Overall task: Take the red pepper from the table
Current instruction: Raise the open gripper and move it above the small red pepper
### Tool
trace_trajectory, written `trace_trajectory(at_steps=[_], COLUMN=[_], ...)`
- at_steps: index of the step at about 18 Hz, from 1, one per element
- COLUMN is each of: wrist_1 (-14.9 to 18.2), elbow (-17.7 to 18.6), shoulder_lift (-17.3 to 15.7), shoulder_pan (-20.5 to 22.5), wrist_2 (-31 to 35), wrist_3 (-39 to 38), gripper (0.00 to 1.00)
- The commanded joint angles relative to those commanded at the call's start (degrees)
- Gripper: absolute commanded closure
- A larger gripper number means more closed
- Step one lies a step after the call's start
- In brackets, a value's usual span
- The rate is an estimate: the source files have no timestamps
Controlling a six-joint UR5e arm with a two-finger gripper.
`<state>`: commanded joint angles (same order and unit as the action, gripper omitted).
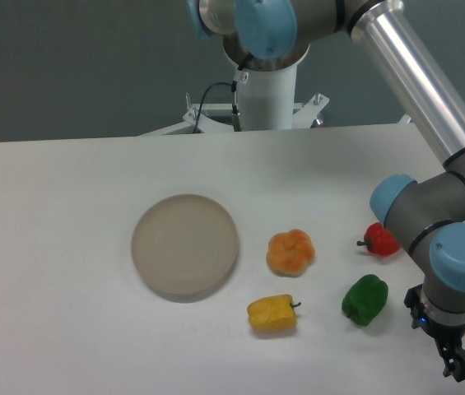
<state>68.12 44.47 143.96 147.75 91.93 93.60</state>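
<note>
White surface (51, 214) carries, from left to right, a beige plate (185, 246), yellow pepper (272, 314), orange pepper (290, 252), green pepper (365, 299) and the red pepper (381, 240), partly hidden by the arm's elbow; the pincer (459, 365) hangs well below-right of it, grip state unclear

Arm: silver tubular links with grey joints and blue caps, reaching from the far edge down to the near right corner.
Wrist: pointing down, slightly tilted.
Gripper (459, 366): small black two-finger gripper, low; jaw gap unclear.
</note>
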Motion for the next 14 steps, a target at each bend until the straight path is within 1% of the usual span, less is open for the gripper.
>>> trace_trajectory(at_steps=[3,6,8,11,12,14], wrist_1=[0.1,0.3,0.4,0.6,0.7,1.0], elbow=[0.3,1.5,2.6,6.4,8.9,11.6], shoulder_lift=[-0.3,-1.9,-2.9,-6.1,-8.4,-10.9], shoulder_pan=[-0.4,-0.1,-0.1,0.7,1.9,2.7], wrist_2=[-0.6,-0.4,-0.4,-0.4,-0.4,-0.8], wrist_3=[-1.1,-1.1,-2.5,-3.9,-3.9,-3.8], gripper=[0.00,0.00,0.00,0.00,0.00,0.00])
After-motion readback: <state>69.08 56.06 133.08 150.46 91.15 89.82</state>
